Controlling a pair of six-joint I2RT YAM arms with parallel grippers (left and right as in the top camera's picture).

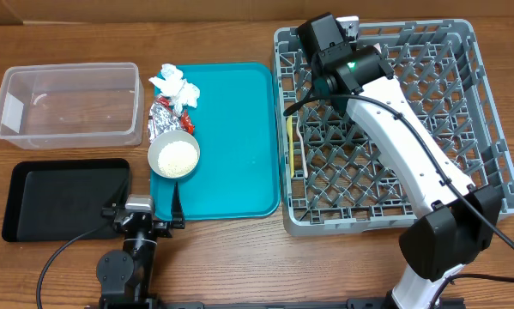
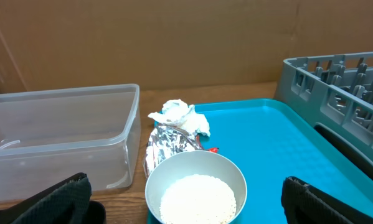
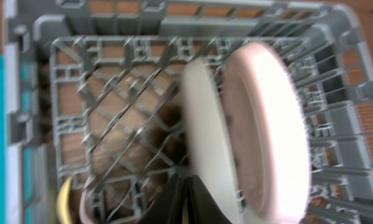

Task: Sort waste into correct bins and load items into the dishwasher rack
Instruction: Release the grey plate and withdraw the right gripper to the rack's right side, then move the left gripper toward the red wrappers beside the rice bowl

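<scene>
Standing upright in the rack (image 1: 351,225) below the right pincer (image 3: 185,202), whose grip I cannot tell through blur, the plates (image 3: 261,124) and yellow utensil (image 1: 291,142) are sitting loaded. Ahead of the wide-open left pincer (image 2: 186,190), tissue (image 2: 180,115), foil (image 2: 167,140) and rice (image 2: 197,198) are waiting unsorted.

teal tray (image 1: 239,137), grey lattice rack (image 1: 342,225), black tray (image 1: 68,199)
</scene>
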